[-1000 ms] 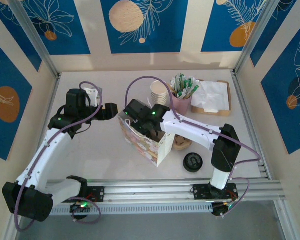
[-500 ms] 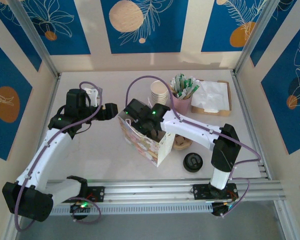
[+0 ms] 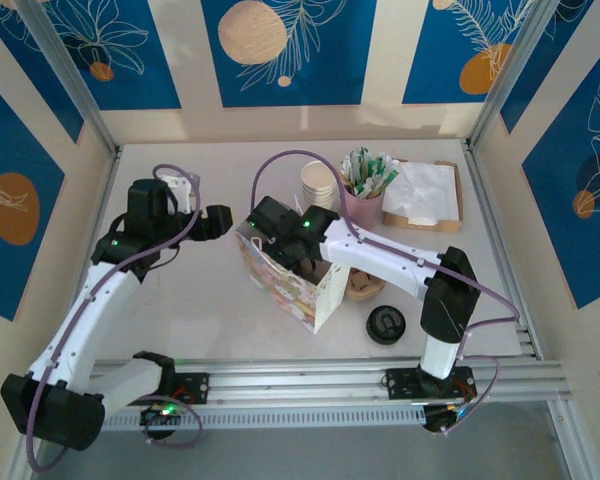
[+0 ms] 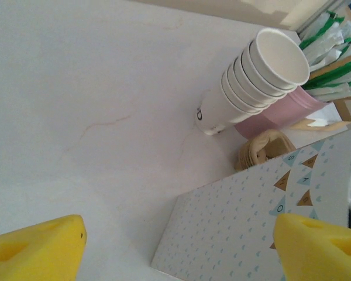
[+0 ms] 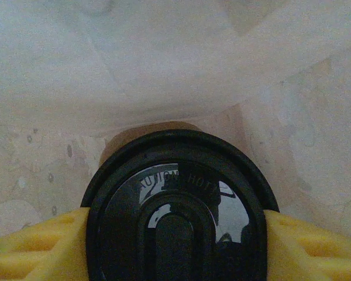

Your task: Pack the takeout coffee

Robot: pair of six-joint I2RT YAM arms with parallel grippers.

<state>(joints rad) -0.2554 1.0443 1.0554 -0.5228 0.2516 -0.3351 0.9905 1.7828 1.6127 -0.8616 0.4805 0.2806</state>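
A: Status of packing?
B: Partly done: gripping lidded cup (image 5: 175, 175) in right pincer (image 5: 175, 249), low inside bag (image 3: 302, 290), with left pincer (image 4: 178, 243) spread wide beside it. Remaining: release, withdraw.

Both arms (image 3: 85, 310) have white links (image 3: 380, 258), black joints (image 3: 448, 295), purple cables (image 3: 280, 155), green lights (image 3: 304, 224) and yellow pincer fingers (image 4: 35, 249)
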